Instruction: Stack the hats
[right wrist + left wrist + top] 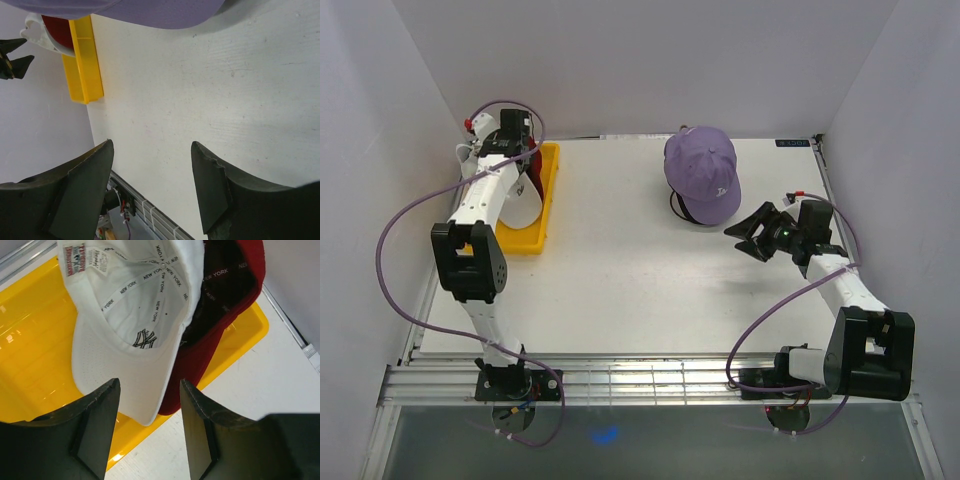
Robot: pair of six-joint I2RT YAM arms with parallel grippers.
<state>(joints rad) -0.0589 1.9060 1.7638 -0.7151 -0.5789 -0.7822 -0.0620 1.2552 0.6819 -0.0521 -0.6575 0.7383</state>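
Left gripper: my left gripper stood open over the yellow tray, at about 10 o'clock on the table. It gripped nothing.
White cap: the white cap lay crown-down with its lining up. The tip of its brim lay beyond and below my jaws, and neither pad pressed on it.
Dark red cap: the dark red cap sat at 2 o'clock of the white one, touching it and partly tucked beneath it, with its brim over the tray's rim.
Purple cap: the purple cap rested on the table at about 1 o'clock, well apart from the tray. A dark edge showed under it; I could not tell what that was.
Right gripper: my right gripper hung open and empty at 4 o'clock of the purple cap, near its brim.
Step in hand: I judged it was a pinch on the white brim.
How to do it well: I needed the brim deep between the pads and only the white layer taken, clear of the red brim beside it. I should have closed squarely and lifted straight up, so that neither the tray wall nor the red cap came along.
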